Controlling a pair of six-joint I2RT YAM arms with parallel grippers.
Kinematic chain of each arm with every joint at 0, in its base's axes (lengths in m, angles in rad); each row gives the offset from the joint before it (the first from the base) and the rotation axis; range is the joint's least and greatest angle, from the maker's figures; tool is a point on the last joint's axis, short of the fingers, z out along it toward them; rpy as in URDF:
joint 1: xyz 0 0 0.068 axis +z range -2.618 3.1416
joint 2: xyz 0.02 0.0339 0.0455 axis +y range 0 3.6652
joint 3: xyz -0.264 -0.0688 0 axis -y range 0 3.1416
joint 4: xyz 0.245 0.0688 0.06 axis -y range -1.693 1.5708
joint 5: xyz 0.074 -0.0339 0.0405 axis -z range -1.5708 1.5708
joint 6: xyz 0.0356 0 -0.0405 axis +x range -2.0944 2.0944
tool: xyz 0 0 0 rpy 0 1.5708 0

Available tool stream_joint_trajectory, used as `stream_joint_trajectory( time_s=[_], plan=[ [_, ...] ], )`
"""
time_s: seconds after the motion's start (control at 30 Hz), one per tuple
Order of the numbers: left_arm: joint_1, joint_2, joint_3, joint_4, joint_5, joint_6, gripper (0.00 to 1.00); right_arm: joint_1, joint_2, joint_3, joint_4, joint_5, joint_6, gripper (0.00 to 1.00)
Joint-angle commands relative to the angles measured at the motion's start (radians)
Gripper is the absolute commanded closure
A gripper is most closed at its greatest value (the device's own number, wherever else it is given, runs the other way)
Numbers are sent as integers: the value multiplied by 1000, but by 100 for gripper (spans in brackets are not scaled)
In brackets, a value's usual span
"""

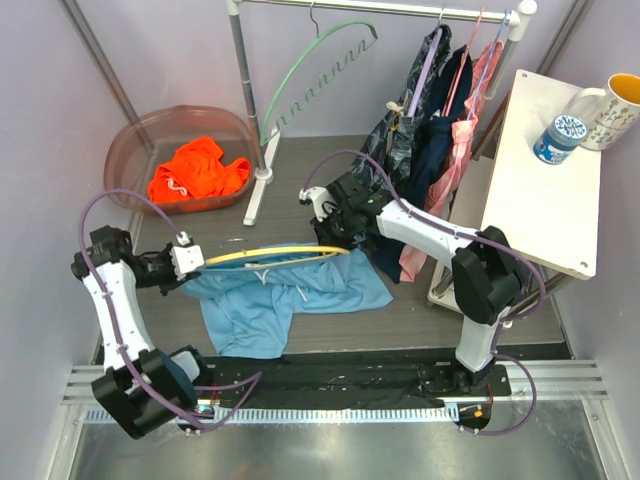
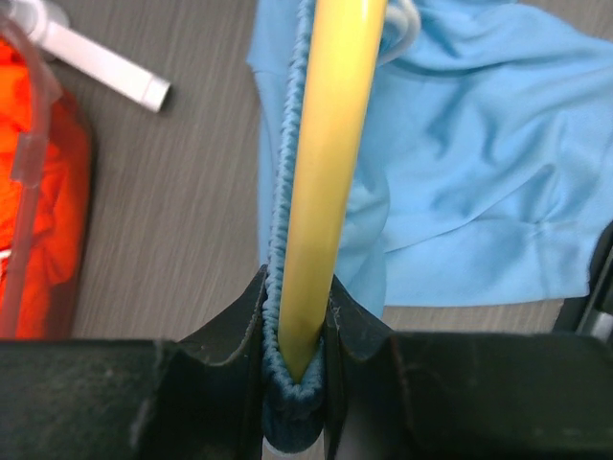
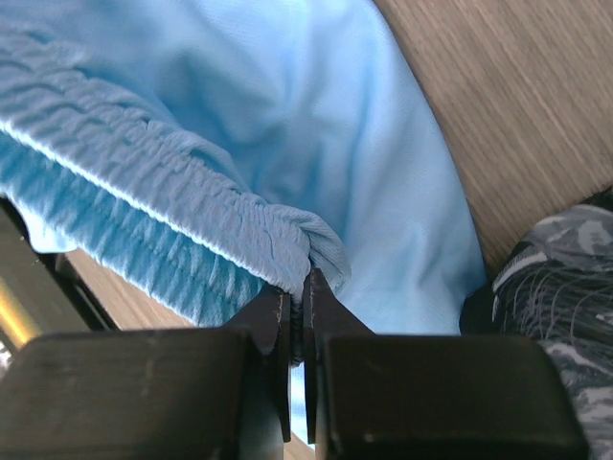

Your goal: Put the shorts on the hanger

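my left gripper [image 2: 299,321] is clamped on one end of the yellow hanger [image 2: 330,144], with the elastic waistband [image 2: 283,192] caught beside it. my right gripper [image 3: 299,299] is pressed together, pinching the waistband's far corner. the sky-blue shorts [image 1: 290,295] drape onto the table [image 1: 450,320] between my arms.

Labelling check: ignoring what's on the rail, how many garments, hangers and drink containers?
Garments: 2 (blue shorts, orange garment)
Hangers: 1 (yellow hanger)
Drink containers: 2 (bottle, mug)
Total: 5
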Motion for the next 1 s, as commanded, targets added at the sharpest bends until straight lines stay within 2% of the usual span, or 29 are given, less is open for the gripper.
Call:
stream_joint_trajectory(
  time_s=[0.0, 0.33, 0.5, 0.73, 0.97],
  plan=[
    [147, 72, 121, -198, -72, 208, 100, -98, -45, -62, -113, 104, -30, 99],
    [294, 159, 152, -267, -173, 451, 100, -178, -61, -61, -127, 116, -42, 99],
    [303, 142, 97, -173, -225, 431, 100, -189, -71, -24, -152, 104, -45, 99],
    [301, 127, 46, -134, -295, 466, 100, -188, -88, 23, -189, 93, -42, 99],
    [255, 96, 9, -57, -351, 346, 100, -154, -111, 46, -221, 84, -37, 99]
  ],
)
